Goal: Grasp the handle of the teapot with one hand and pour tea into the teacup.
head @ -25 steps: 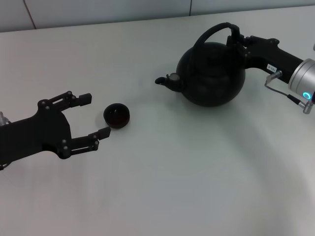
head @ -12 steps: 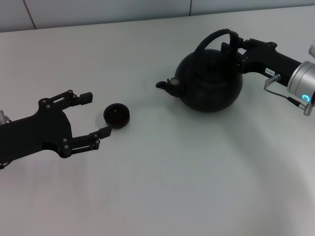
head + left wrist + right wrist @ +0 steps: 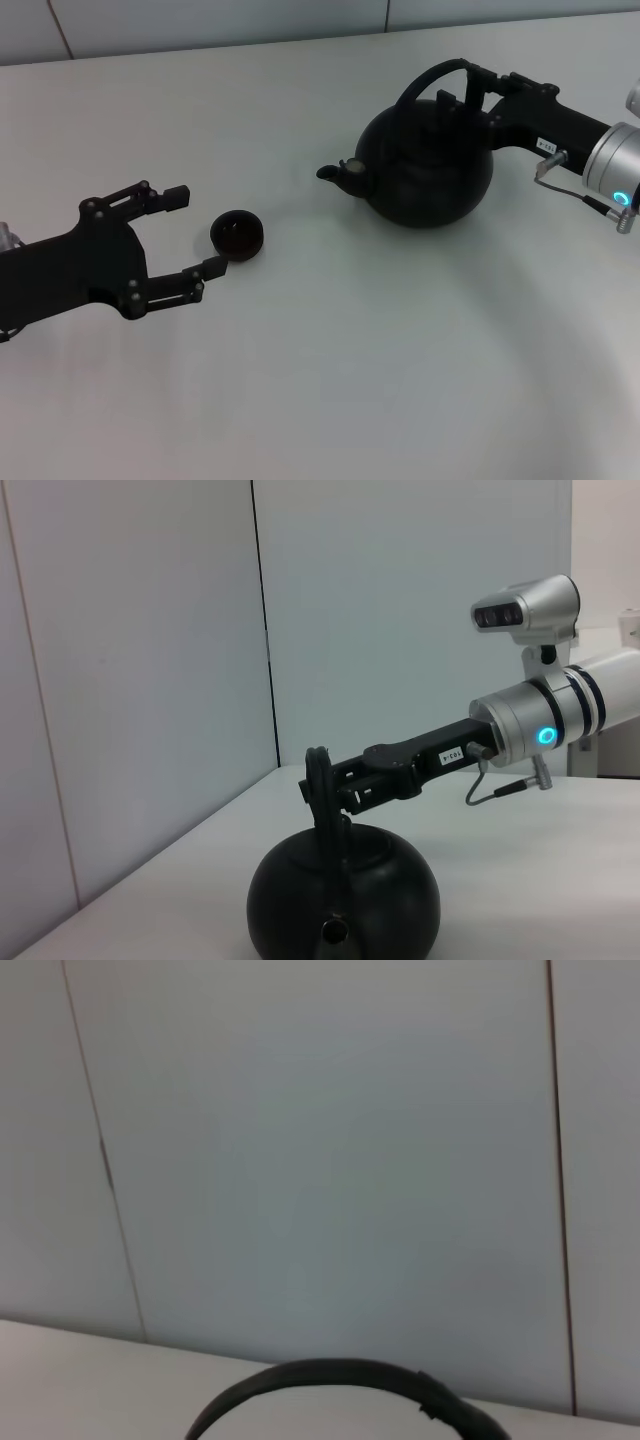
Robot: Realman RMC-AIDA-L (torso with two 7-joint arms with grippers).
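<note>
Currently:
left gripper [image 3: 197,233]: jaws spread, just short of the teacup [image 3: 238,235] on the table [image 3: 330,380]; arm cut off at frame edge.
teacup contents: too dark to tell.
teapot [image 3: 428,160]: upright, right of the cup, spout pointing left at it.
handle [image 3: 432,79]: arches over the lid, along the spout line.
right gripper [image 3: 478,92]: at the handle's right end; grip can't be judged.
label on right gripper: unreadable.

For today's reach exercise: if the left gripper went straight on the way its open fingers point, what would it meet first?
Most likely the teapot: the left gripper points over the teacup towards it, open, the cup just past its fingertips. The teapot lies much farther on.
</note>
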